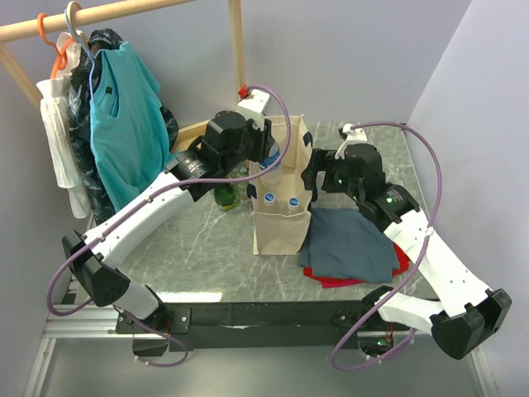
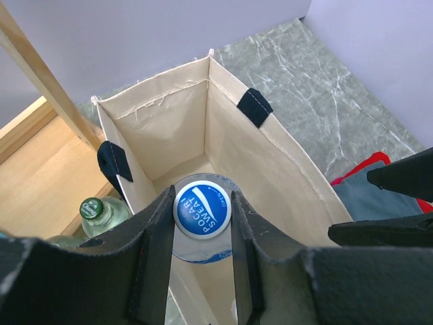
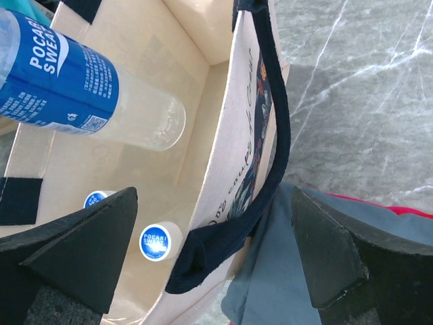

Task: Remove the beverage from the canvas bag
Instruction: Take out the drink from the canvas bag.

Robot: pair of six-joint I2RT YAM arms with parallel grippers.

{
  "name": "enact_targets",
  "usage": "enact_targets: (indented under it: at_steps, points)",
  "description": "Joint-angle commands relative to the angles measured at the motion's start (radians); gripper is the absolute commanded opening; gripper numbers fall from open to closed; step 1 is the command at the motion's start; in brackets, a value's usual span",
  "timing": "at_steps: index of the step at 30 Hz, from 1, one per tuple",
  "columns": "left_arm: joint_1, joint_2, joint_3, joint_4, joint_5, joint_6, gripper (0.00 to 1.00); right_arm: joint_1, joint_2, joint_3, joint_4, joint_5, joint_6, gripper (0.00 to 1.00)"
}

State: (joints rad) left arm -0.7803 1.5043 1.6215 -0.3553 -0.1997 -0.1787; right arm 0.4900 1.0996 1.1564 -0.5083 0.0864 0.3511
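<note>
We hold the Pocari Sweat bottle [image 3: 67, 81] clamped at its cap in our left gripper [image 2: 201, 200], raised but not yet clear of the canvas bag [image 2: 270, 159], while our right gripper [image 3: 213, 203] stands wide astride the bag's wall, likely to steady it.

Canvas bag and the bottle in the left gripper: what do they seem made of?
Canvas bag: matte beige woven cloth, judging by stitched hems and loose threads; handles look like navy webbing. Pocari Sweat bottle: clear glossy plastic, probably, see-through below its blue printed label.
</note>
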Motion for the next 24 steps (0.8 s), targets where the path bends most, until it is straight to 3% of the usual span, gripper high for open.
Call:
enact_targets:
  at_steps: [1,24]
  points:
    - [0.001,-0.072,0.069,0.231,0.011,0.001,0.01,-0.007,-0.024,-0.007,0.042,0.009,0.003,1.0]
    - [0.0,-0.142,0.072,0.328,-0.023,0.018,0.01,-0.007,-0.021,-0.007,0.048,-0.01,0.005,1.0]
